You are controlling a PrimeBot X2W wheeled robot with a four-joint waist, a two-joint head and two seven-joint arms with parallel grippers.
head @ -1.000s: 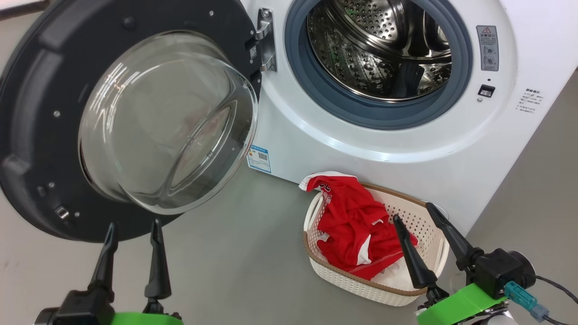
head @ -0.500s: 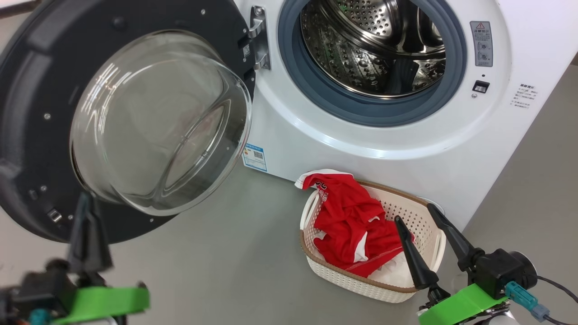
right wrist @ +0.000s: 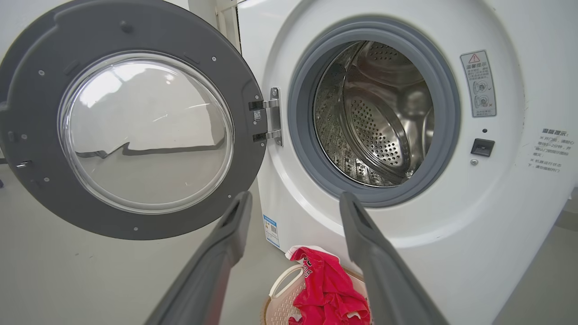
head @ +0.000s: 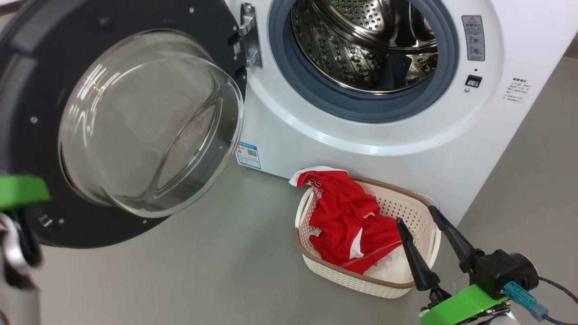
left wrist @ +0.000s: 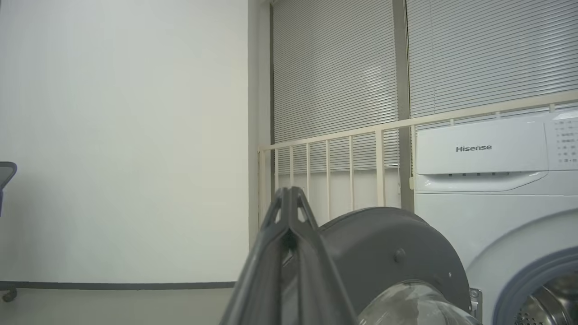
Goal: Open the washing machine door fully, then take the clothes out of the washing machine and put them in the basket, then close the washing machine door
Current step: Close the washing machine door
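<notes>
The washing machine [head: 316, 144] stands with its steel drum [head: 361, 40] showing no clothes. The washing machine door [head: 135, 18] hangs wide open to the left, glass bowl facing out. Red and white clothes [head: 347, 221] lie in the cream basket [head: 361, 276] on the floor below the opening. My right gripper [head: 415, 215] is open and holds nothing, hovering over the basket's near right corner. In the right wrist view the right gripper [right wrist: 294, 198] points at the machine front. My left gripper [left wrist: 290, 192] is shut on nothing, raised beside the door [left wrist: 384, 243]. Its green wrist band [head: 18, 192] shows by the door's outer edge.
Grey floor [head: 203, 271] spreads in front of the machine. Behind the machine a cream railing [left wrist: 352, 135] runs before a window with blinds, and a white wall [left wrist: 122, 135] lies to the left. A dark chair part [left wrist: 6, 171] pokes in at the far left.
My left gripper went from open to shut and its arm swung left and up to the door's outer edge. The head camera shifted a little. The right gripper stayed put.
</notes>
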